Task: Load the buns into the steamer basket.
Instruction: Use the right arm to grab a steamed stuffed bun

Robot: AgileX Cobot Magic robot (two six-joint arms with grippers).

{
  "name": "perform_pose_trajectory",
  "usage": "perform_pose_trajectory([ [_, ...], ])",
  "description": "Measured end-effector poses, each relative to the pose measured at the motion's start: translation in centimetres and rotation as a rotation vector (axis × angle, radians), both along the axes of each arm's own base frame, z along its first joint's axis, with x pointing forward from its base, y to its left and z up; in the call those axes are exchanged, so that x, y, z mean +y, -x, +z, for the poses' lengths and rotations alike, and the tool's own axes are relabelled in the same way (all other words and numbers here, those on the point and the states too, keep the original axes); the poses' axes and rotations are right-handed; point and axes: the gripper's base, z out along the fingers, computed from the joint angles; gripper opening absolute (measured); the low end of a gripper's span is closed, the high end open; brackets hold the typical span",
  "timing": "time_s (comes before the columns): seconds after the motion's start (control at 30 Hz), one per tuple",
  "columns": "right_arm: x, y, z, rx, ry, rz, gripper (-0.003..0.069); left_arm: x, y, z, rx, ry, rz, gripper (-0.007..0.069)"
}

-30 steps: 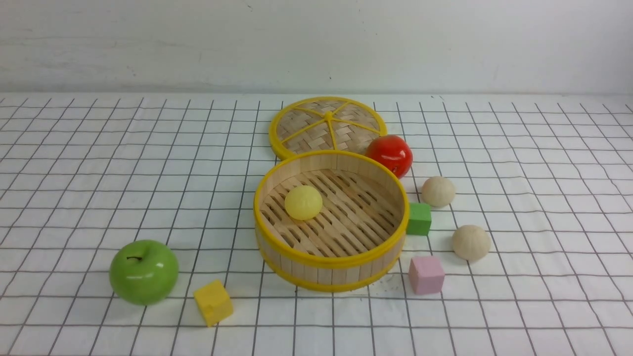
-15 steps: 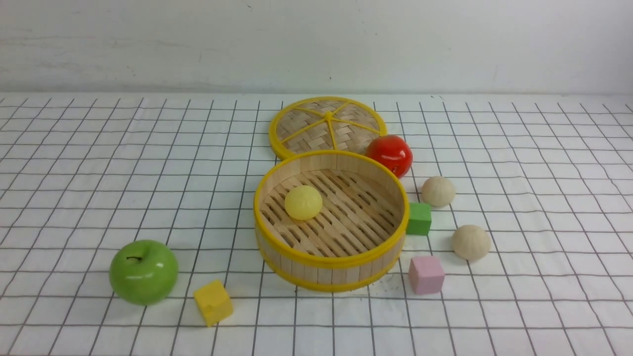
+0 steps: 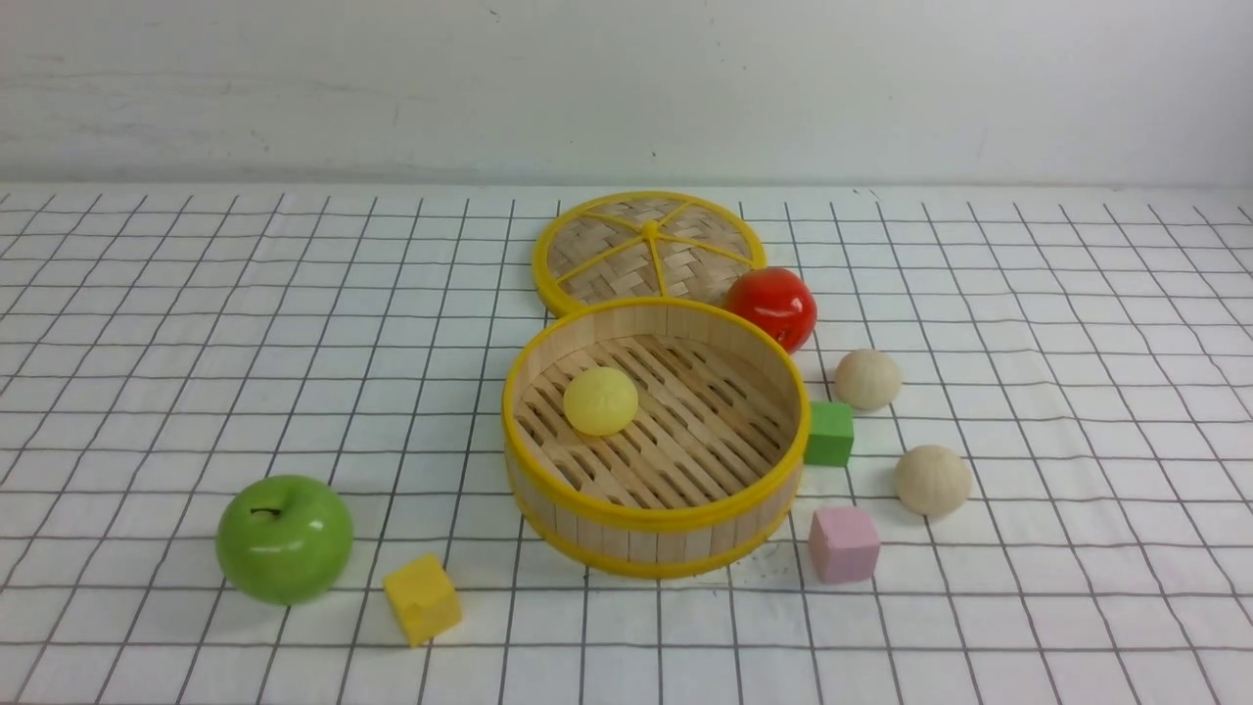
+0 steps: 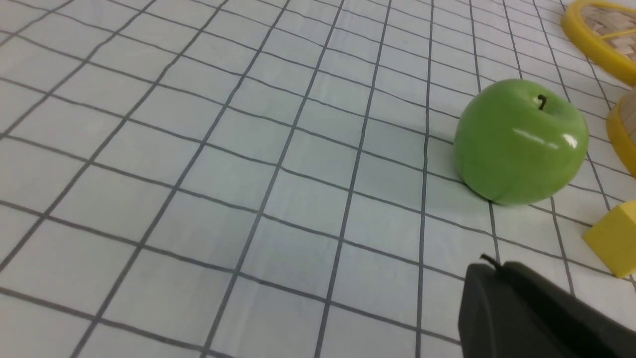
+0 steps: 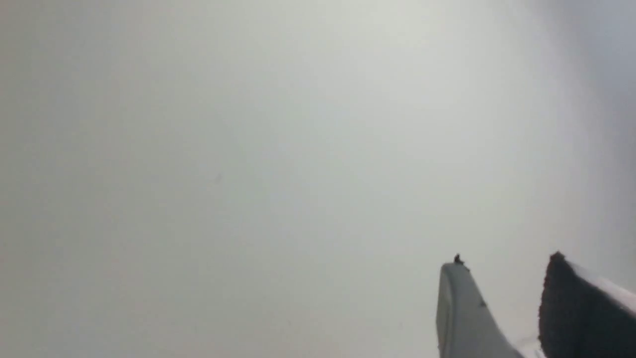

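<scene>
So, yellow bun (image 3: 600,400) is in the steamer basket (image 3: 656,516); near cream bun (image 3: 932,480) and far cream bun (image 3: 866,379) sit outside to its right. Right gripper (image 5: 507,264), spread and empty, should move in over the table towards the cream buns, clear of the pink cube (image 3: 843,544). Left gripper (image 4: 489,281) is pressed together.

The right gripper (image 5: 504,278) shows two fingertips (image 5: 462,308), one pale and one dark, standing apart against a blurred, featureless pale grey surface (image 5: 248,149).
</scene>
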Motion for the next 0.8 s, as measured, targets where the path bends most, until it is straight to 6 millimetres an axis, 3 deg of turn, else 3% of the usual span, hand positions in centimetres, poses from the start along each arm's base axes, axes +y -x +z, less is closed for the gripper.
perform_pose_trajectory([
  [0.03, 0.1, -0.3, 2.5, 0.018, 0.037, -0.002, 0.0239, 0.0, 0.0, 0.0, -0.001, 0.0, 0.0, -0.001],
  [0.13, 0.2, -2.4, 7.0, 0.149, 0.128, -0.012, 0.0239, 0.0, 0.0, 0.0, 0.0, 0.0, 0.0, -0.001],
  [0.23, 0.0, -4.8, 8.5, 0.272, 0.203, -0.03, 0.0239, 0.0, 0.0, 0.0, 0.0, 0.0, 0.0, -0.001],
  [0.27, -0.2, -6.8, 8.6, 0.357, 0.252, -0.041, 0.0239, 0.0, 0.0, 0.0, 0.0, 0.0, 0.0, -0.001],
  [0.3, -0.3, -8.7, 7.9, 0.434, 0.283, -0.046, 0.0239, 0.0, 0.0, 0.0, 0.0, 0.0, 0.0, -0.0009],
  [0.33, -0.4, -9.4, 7.6, 0.456, 0.285, -0.043, 0.0239, 0.0, 0.0, 0.0, 0.0, 0.0, 0.0, -0.0008],
  [0.43, 0.0, -14.7, 4.0, 0.653, 0.292, 0.018, 0.0239, 0.0, 0.0, 0.0, 0.0, 0.0, 0.0, -0.0005],
  [0.53, 1.0, -17.1, 1.8, 0.753, 0.307, 0.082, 0.0239, 0.0, 0.0, 0.0, -0.001, 0.0, 0.0, -0.0003],
  [0.6, 3.0, -19.7, -0.5, 0.892, 0.357, 0.178, 0.0239, 0.0, 0.0, 0.0, -0.001, 0.0, 0.0, -0.0001],
  [0.63, 3.1, -19.9, -0.7, 0.905, 0.358, 0.18, 0.0239, 0.0, 0.0, 0.0, -0.001, 0.0, 0.0, -0.0001],
  [0.67, 4.6, -21.3, -1.9, 0.998, 0.396, 0.241, 0.0239, 0.0, 0.0, 0.0, -0.001, 0.0, 0.0, 0.0001],
  [0.8, 7.5, -24.6, -4.3, 1.206, 0.452, 0.334, 0.0239, 0.0, 0.0, 0.0, -0.001, 0.0, 0.0, 0.0004],
])
